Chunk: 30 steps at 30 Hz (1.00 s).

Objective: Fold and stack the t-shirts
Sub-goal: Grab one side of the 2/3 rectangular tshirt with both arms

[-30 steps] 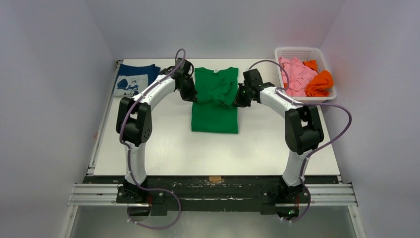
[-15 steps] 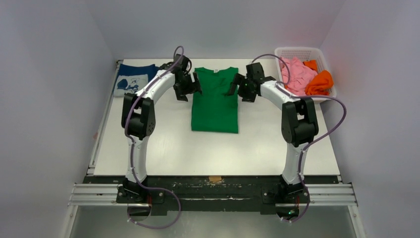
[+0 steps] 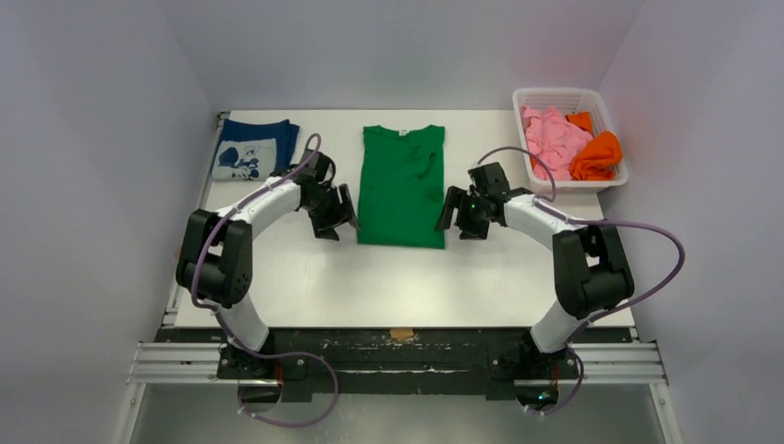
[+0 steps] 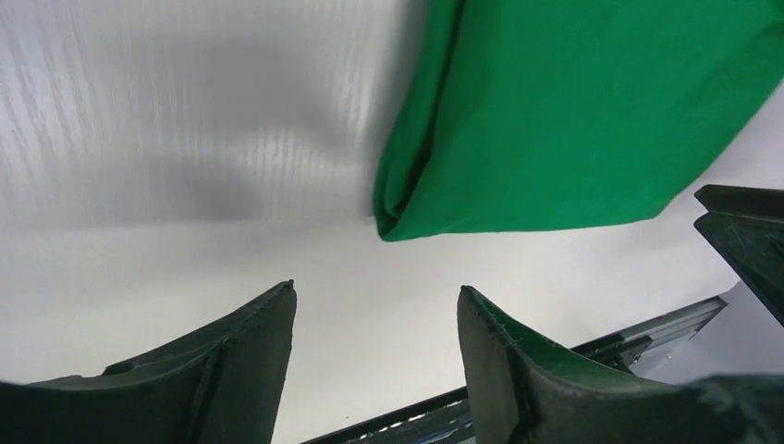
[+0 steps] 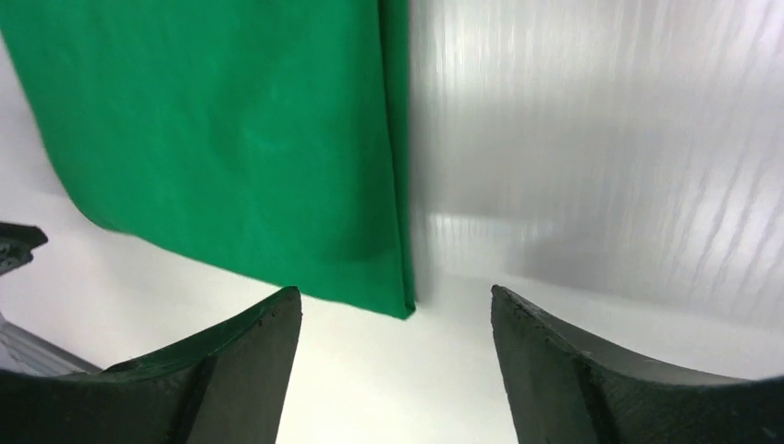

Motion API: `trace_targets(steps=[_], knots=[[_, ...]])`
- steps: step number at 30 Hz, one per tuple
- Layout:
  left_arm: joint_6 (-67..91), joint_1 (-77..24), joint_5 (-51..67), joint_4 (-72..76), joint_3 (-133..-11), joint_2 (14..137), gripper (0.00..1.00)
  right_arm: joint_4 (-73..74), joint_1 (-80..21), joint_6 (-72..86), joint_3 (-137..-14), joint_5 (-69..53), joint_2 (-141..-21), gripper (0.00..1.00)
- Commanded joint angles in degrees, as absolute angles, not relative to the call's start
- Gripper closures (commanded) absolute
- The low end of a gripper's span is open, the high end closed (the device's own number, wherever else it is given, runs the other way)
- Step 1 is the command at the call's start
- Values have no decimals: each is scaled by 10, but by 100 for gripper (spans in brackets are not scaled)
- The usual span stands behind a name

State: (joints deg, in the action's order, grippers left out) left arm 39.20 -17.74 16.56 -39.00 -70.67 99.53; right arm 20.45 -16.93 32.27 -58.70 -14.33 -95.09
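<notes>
Green shirt (image 3: 401,190), mid-frame, between spread, empty left gripper (image 3: 340,217) and right gripper (image 3: 451,211): risks unfolding from pinching one layer only.

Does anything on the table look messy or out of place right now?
Only the pink t-shirt and orange t-shirt, bunched unfolded in the white basket at far right. The green t-shirt lies straight, lightly creased.

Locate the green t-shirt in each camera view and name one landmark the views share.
Top external: green t-shirt in the middle of the table.
Left wrist: green t-shirt, upper right.
Right wrist: green t-shirt, upper left.
Shared landmark: its near hem, whose corners the wrist views show.
</notes>
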Motion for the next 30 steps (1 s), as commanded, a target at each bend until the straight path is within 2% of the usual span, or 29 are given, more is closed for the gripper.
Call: trace_targets(steps=[1,11,17,23,25,27,30], knots=[[419,-180,197,-324,-651,996,40,165,-185,303,-544,-190,-936,30],[428,-196,205,-302,-665,1066,60,135,-221,309,-526,-179,-984,49],[430,-208,205,-296,-668,1087,61,136,-222,316,-514,-158,-981,52],[426,-208,193,-298,-690,1113,73,139,-222,316,-502,-149,-980,55],[425,-208,183,-300,-697,1119,83,130,-222,316,-496,-148,-980,60],[422,-208,176,-303,-698,1122,100,124,-222,318,-494,-148,-986,67],[415,-211,183,-292,-674,1104,100,123,-225,318,-491,-154,-983,87]])
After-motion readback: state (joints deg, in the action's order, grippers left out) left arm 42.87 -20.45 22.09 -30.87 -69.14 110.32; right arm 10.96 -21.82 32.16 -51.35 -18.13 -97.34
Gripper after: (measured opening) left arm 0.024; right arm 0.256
